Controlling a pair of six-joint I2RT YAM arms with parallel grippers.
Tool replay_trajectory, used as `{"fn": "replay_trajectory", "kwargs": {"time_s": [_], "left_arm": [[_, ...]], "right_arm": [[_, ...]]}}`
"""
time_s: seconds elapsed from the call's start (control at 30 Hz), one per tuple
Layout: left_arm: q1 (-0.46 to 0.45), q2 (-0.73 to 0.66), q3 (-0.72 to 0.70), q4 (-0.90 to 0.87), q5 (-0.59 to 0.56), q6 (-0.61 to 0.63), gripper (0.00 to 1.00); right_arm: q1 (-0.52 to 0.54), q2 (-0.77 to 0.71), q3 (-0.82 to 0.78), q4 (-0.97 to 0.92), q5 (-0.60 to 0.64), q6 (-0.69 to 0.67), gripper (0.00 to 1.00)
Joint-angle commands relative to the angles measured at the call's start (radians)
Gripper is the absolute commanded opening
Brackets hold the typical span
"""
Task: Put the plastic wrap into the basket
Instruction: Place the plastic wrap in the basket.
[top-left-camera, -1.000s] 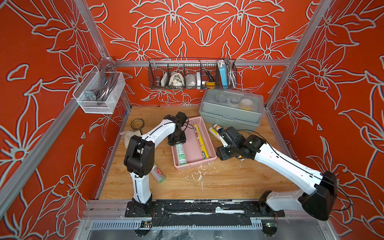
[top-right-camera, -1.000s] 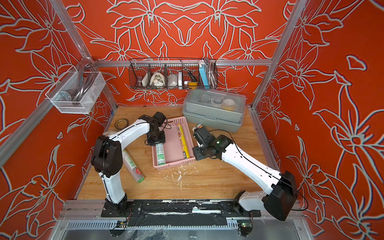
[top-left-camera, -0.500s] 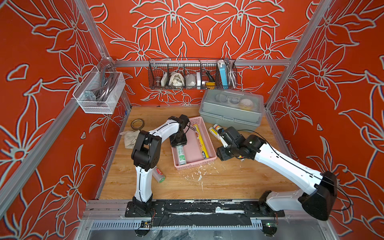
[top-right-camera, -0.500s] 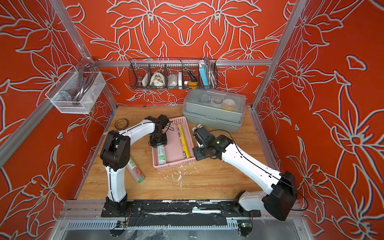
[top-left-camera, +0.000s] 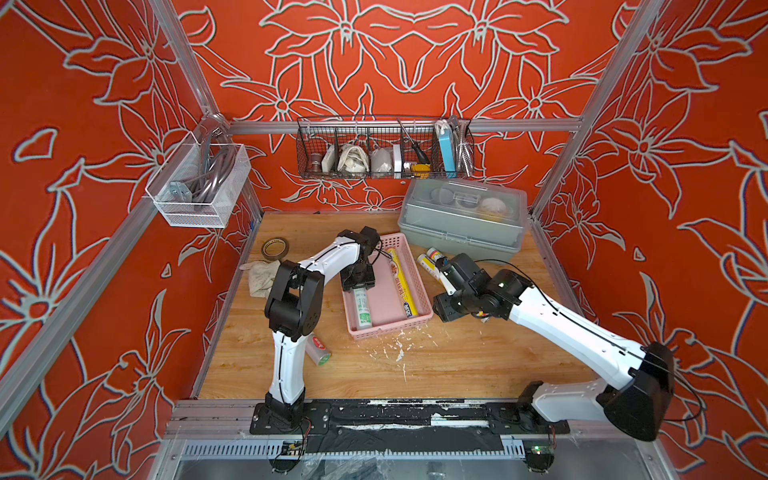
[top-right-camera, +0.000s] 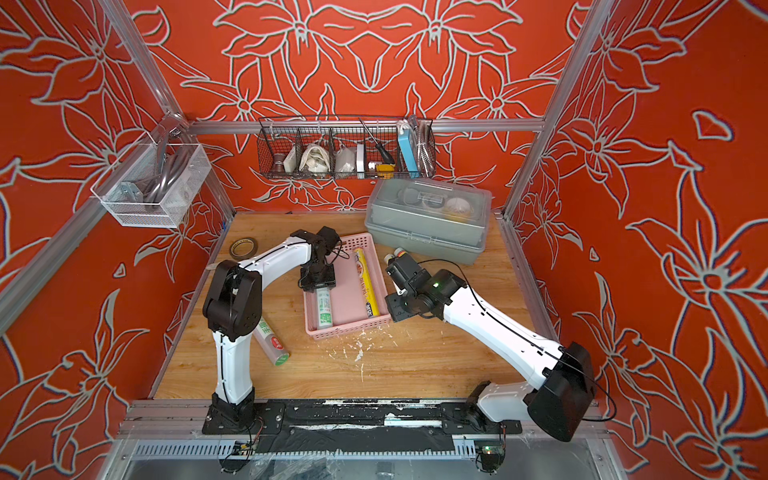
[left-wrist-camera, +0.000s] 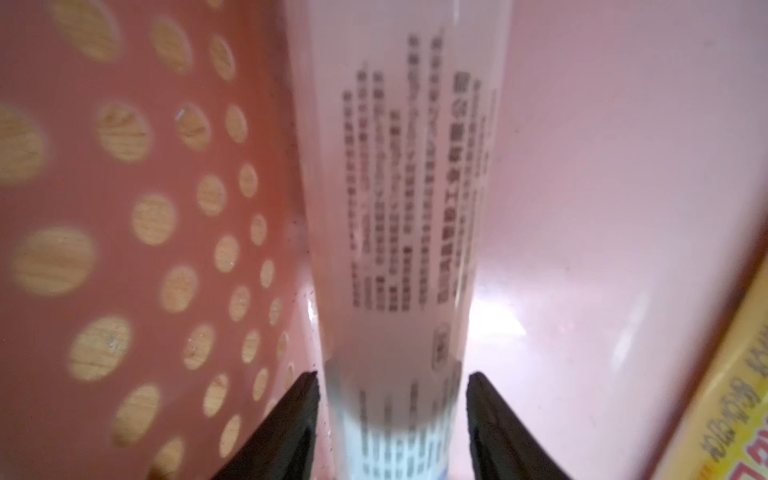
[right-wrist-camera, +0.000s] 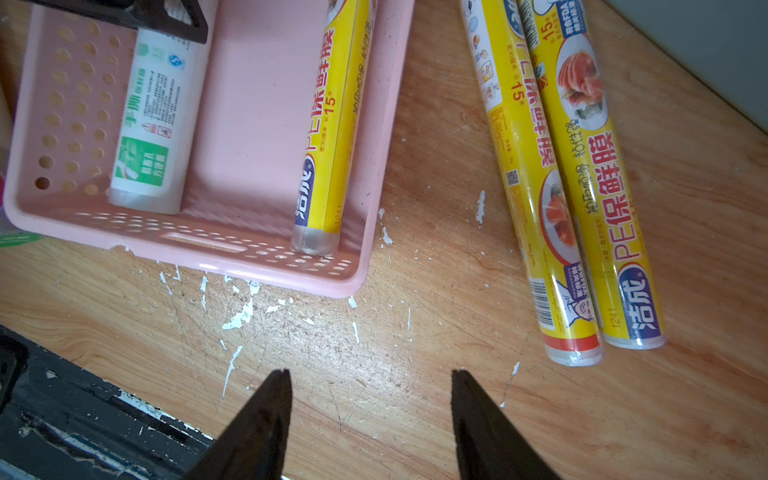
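Orange floral-patterned walls (top-left-camera: 415, 54) with aluminium frame posts enclose a scratched wooden tabletop (top-left-camera: 457, 365).

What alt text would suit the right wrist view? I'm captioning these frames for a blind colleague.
A pink basket on a wooden table holds a white-green roll and a yellow roll. Two more yellow rolls lie side by side on the table beside it. The right gripper hangs open and empty over bare wood.

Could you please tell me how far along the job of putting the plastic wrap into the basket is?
Done: a yellow roll lies in the pink basket. In hand: the left gripper straddles a white roll resting inside, fingers apart. Left: two yellow rolls and a white roll on the table; the right gripper is open and empty.
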Motion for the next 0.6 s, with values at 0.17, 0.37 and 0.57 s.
{"fn": "replay_trajectory", "kwargs": {"time_s": [0.17, 0.37, 0.57], "left_arm": [[-0.01, -0.043, 0.021, -0.049, -0.02, 0.008, 0.63], [-0.009, -0.114, 0.058, -0.095, -0.04, 0.011, 0.63], [-0.01, -0.195, 0.094, -0.125, -0.038, 0.021, 0.64]], "right_arm": [[-0.013, -0.036, -0.003, -0.02, 0.025, 0.006, 0.62], [-0.015, -0.038, -0.009, -0.017, 0.027, -0.006, 0.62], [-0.019, -0.034, -0.009, -0.025, 0.039, -0.028, 0.62]]}}
